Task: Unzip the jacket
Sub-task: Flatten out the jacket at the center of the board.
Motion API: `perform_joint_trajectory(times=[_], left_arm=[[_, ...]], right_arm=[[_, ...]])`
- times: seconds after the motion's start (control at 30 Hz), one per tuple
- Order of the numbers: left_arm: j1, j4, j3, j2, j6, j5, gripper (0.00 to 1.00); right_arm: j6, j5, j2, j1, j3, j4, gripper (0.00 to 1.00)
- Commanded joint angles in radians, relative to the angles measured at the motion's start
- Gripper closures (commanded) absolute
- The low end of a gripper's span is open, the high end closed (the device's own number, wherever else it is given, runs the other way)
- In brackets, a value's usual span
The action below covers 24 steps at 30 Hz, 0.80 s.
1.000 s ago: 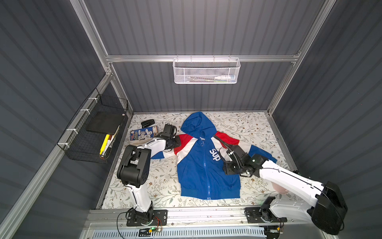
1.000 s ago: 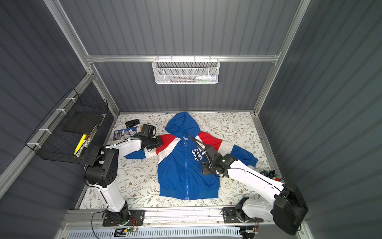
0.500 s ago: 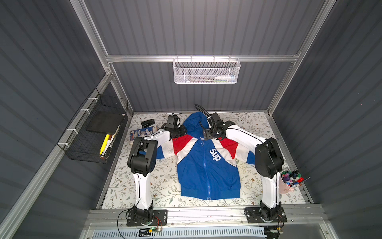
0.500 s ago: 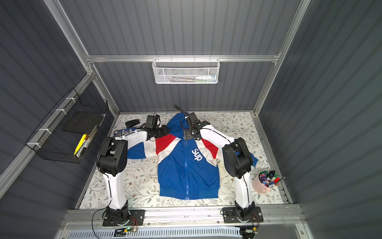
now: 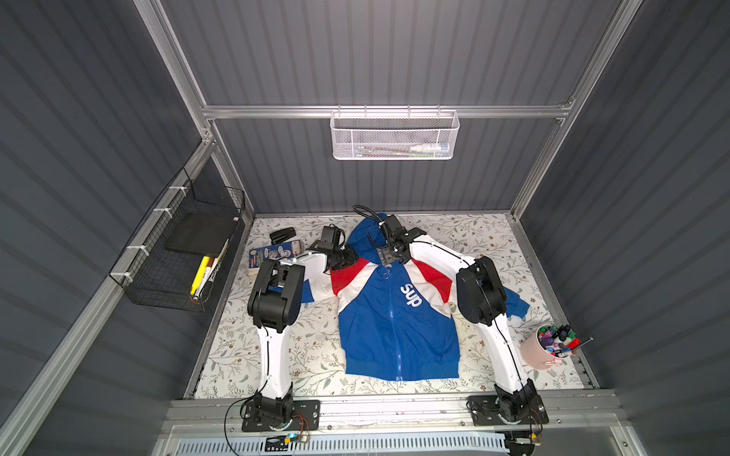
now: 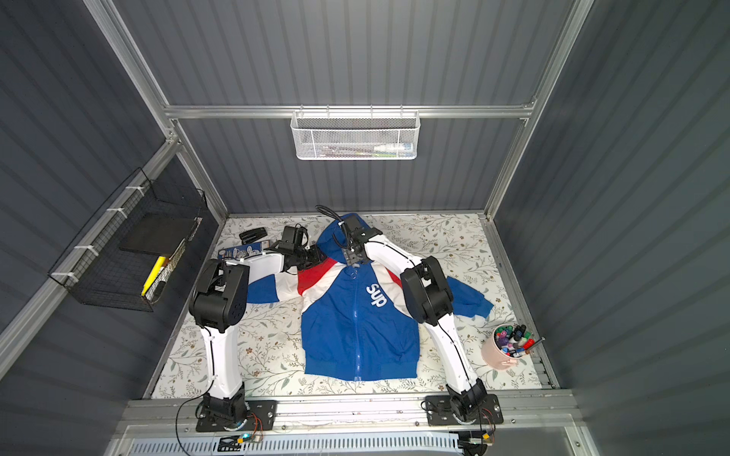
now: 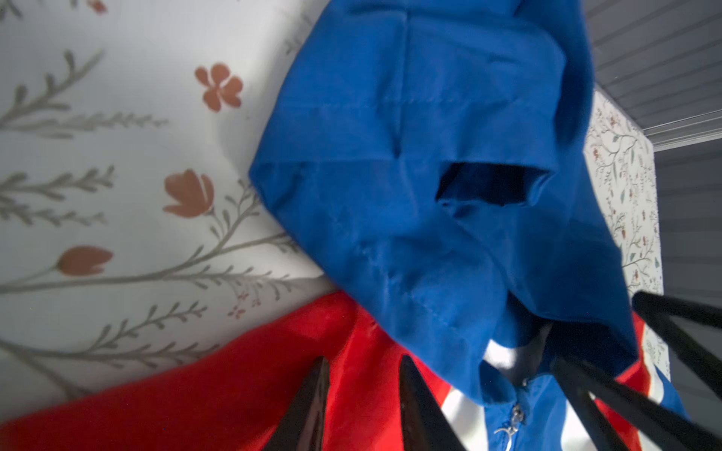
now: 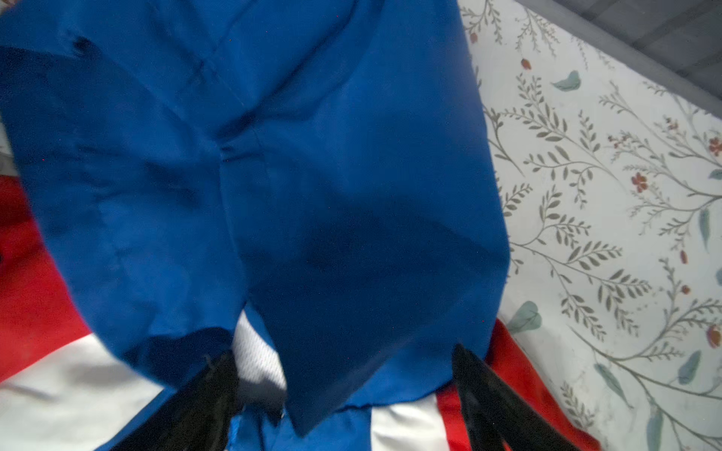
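A blue jacket (image 5: 395, 323) with red and white shoulder panels lies flat and front up at the centre of the floral bench (image 5: 312, 355), its hood (image 5: 357, 243) toward 12 o'clock and its hem toward 6 o'clock, in both top views. The zipper (image 5: 392, 316) runs closed from hem to collar, and the left wrist view shows its metal pull (image 7: 512, 423) at the top, just under the hood's edge. The left gripper (image 7: 364, 361) reaches in from 8 o'clock and hangs low over the red panel at the jacket's 11 o'clock shoulder, its fingers only a narrow gap apart. Red cloth shows in that gap, but whether the tips pinch or even touch it cannot be told. The right gripper (image 8: 344, 351) comes in from 4 o'clock and points down at the collar. Its fingers are spread wide either side of the hood's lower edge and a strip of white lining, gripping nothing. The two grippers stand near each other at the neck, not touching. A pink cup (image 5: 539, 351) of markers stands at 4 o'clock on the bench, near the cuff of the sleeve on that side, and a printed box (image 5: 276, 252) lies at 10 o'clock.
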Motion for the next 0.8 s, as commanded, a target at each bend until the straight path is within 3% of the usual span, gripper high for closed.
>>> perform_joint_trajectory(times=[0.0, 0.17, 0.33, 0.53, 0.77], left_arm=[[0.006, 0.002, -0.057, 0.002, -0.009, -0.005, 0.68], [0.007, -0.004, -0.100, -0.015, -0.012, -0.035, 0.69], [0.006, -0.024, -0.124, -0.019, -0.012, -0.062, 0.70], [0.006, -0.023, -0.139, -0.022, -0.013, -0.069, 0.70], [0.006, -0.044, -0.146, -0.021, -0.011, -0.087, 0.71]], right_arm=[[-0.058, 0.123, 0.055, -0.003, 0.076, -0.032, 0.14], [-0.051, 0.247, 0.111, -0.012, 0.171, -0.041, 0.14], [0.020, 0.278, 0.085, -0.048, 0.211, -0.039, 0.15], [0.109, 0.260, 0.037, -0.103, 0.188, -0.043, 0.17], [0.230, 0.122, -0.005, -0.181, 0.132, -0.049, 0.17]])
